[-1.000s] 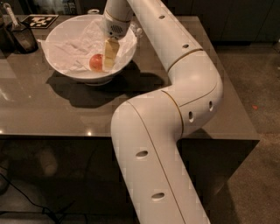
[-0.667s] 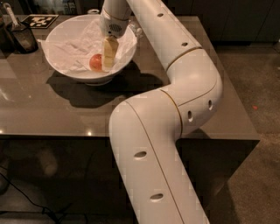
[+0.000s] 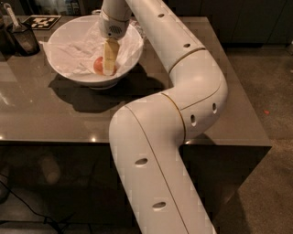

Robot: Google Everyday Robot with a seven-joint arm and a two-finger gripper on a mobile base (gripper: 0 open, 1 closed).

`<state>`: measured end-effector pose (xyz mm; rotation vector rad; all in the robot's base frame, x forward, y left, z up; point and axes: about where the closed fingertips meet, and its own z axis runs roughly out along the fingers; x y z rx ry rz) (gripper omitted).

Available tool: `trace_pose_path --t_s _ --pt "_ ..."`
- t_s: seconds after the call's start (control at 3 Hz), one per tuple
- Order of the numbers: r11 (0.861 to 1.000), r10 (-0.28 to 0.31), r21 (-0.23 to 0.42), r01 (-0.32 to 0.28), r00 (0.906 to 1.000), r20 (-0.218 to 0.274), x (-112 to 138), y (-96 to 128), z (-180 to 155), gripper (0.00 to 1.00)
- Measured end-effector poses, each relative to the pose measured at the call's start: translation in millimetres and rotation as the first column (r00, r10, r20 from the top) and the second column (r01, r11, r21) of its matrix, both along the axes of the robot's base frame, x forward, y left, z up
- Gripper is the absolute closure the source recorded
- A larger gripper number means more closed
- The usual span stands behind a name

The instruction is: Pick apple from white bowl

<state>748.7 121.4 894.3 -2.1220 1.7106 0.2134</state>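
Small round red-orange apple (image 3: 98,65), with a paler yellowish patch on it, lies inside the large wide white bowl (image 3: 68,74), low on the bowl's floor and a little off its middle toward the near wall. Crumpled white paper (image 3: 75,49) lines the bowl; the apple rests on it, and one corner of the paper sticks out over the bowl's left rim.

The robot's pale yellowish tool (image 3: 109,65) reaches down into the bowl at a tilt from above, its tip at the apple's level and in front of the apple, covering part of the fruit right of its middle. Whether the tool is apart, together or clamped on the apple cannot be told: it shows only as one narrow pale strip in front of the fruit. The round grey-white wrist above it sits over the bowl's far rim.

The thick white jointed arm (image 3: 192,87) runs from that wrist away to the right of the bowl, bends at a large elbow, then comes down past the near edge of the table.

The bowl stands on a dark glossy brown table (image 3: 55,109) and casts a shadow on it toward the near side. Left of the bowl, well apart from it, stands a small dark cup (image 3: 24,40) with a light-handled utensil (image 3: 10,13) leaning in it. Beyond the bowl's left rim a black-and-white square marker (image 3: 42,20) lies flat on the table.
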Motion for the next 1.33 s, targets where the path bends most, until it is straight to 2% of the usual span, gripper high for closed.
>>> trace_pose_path --t_s 0.67,1.0,1.33 --pt "1.0 0.0 0.0 0.0 1.0 0.0 0.0 0.0 0.0 0.09" --pt "1.0 0.0 0.0 0.0 1.0 0.0 0.1 0.1 0.0 0.09" --pt "1.0 0.001 0.015 -0.002 1.0 0.004 6.0 5.6 -7.1 0.22"
